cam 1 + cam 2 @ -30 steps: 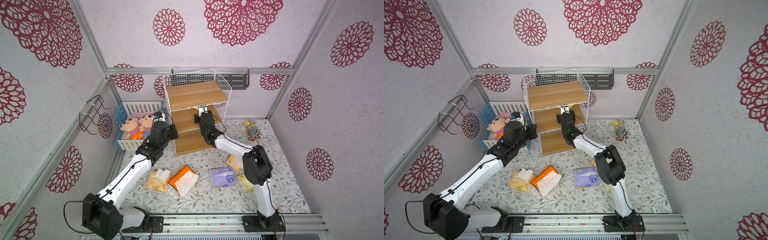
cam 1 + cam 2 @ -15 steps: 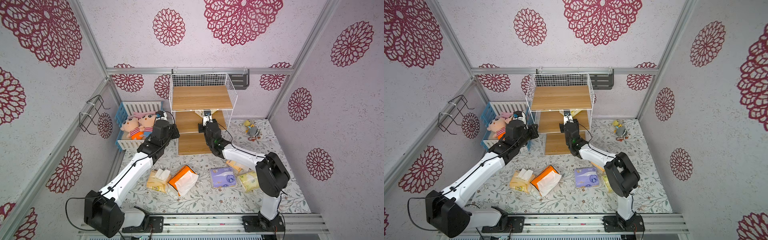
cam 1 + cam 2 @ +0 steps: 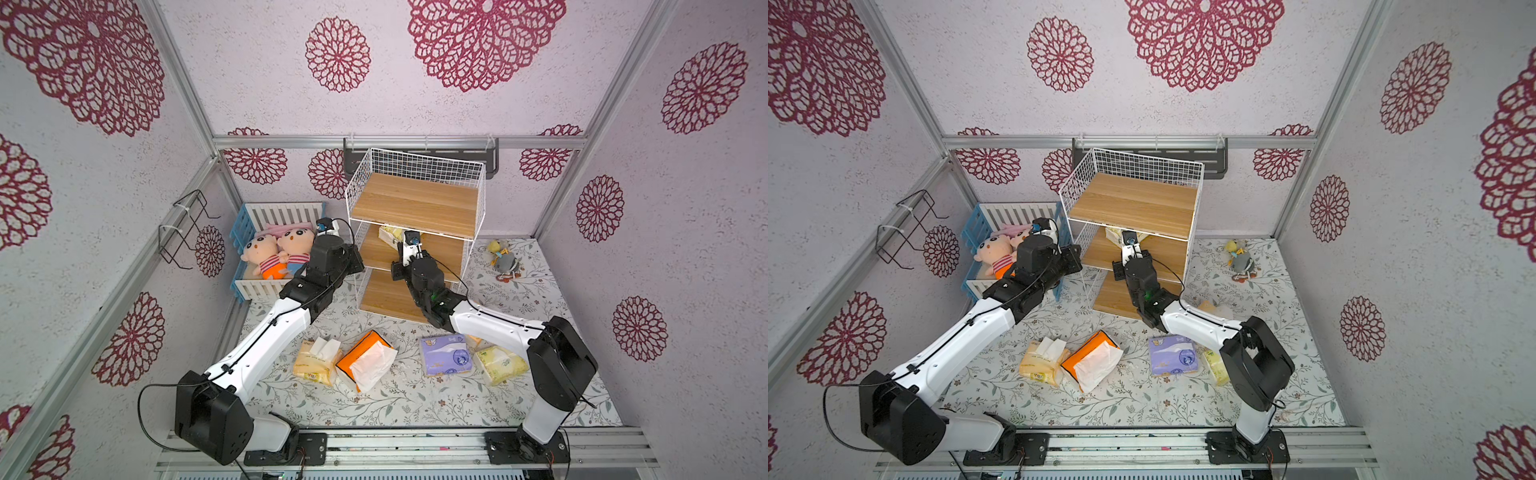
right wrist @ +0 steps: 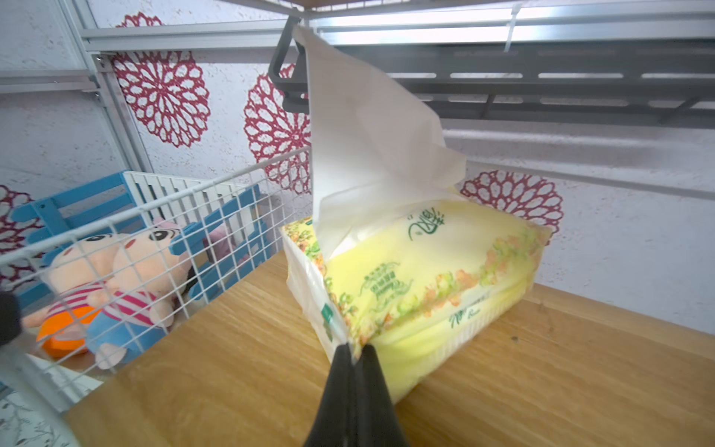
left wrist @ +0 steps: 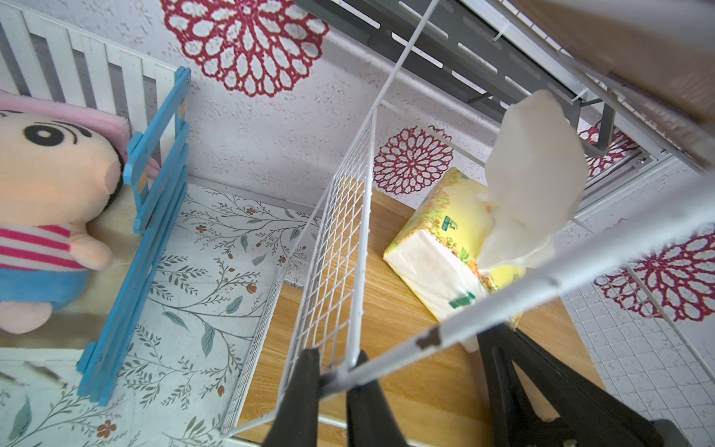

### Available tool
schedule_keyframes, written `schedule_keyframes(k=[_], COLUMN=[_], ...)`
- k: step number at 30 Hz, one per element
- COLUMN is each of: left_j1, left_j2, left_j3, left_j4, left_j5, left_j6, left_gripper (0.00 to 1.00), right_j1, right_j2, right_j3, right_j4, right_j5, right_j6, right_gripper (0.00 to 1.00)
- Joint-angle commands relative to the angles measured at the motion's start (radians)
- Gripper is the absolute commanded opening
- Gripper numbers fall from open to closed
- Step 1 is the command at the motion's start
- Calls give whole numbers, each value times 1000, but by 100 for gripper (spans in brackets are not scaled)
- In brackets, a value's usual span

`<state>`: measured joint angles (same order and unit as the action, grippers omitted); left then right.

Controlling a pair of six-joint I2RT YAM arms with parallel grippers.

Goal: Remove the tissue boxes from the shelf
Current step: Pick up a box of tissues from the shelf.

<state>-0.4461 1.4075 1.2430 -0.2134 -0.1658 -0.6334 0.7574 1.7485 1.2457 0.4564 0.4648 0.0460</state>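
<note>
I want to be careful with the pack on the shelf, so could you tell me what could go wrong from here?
1. The right gripper pinches only a wrapper corner of the yellow tissue pack between its fingers, so it may slip or tear.
2. The loose white tissue stands up toward the shelf board above and could snag.
3. The left gripper clamps the shelf frame; a hard pull could shift the shelf.

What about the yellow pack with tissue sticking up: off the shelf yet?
Not yet: the yellow tissue pack lies on the shelf's middle board, corner pinched by the right gripper.
</note>
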Motion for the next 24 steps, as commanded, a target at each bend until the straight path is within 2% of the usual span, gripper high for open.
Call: schedule_keyframes(k=[1,8,15,24], left_j1=[-48,-59,-59,-59], left_j2=[50,72,84,66], left_j3=[26,55,75,99], left_j4=[-18,-22,-31,-75], left_j5=[137,128,110,56], left_j6=[-134,-124,-130,-115], left_gripper=[5,5,5,5], right_j1=[69,119,176,242], right_j2=[-15,-76,-165,-352], right_j3=[0,-62,-110,-241], right_j4=[-87,-75,-146,-237], right_j5=[-78,-11,48,157], right_j6=[36,52,74,138], right_gripper=[0,0,0,0])
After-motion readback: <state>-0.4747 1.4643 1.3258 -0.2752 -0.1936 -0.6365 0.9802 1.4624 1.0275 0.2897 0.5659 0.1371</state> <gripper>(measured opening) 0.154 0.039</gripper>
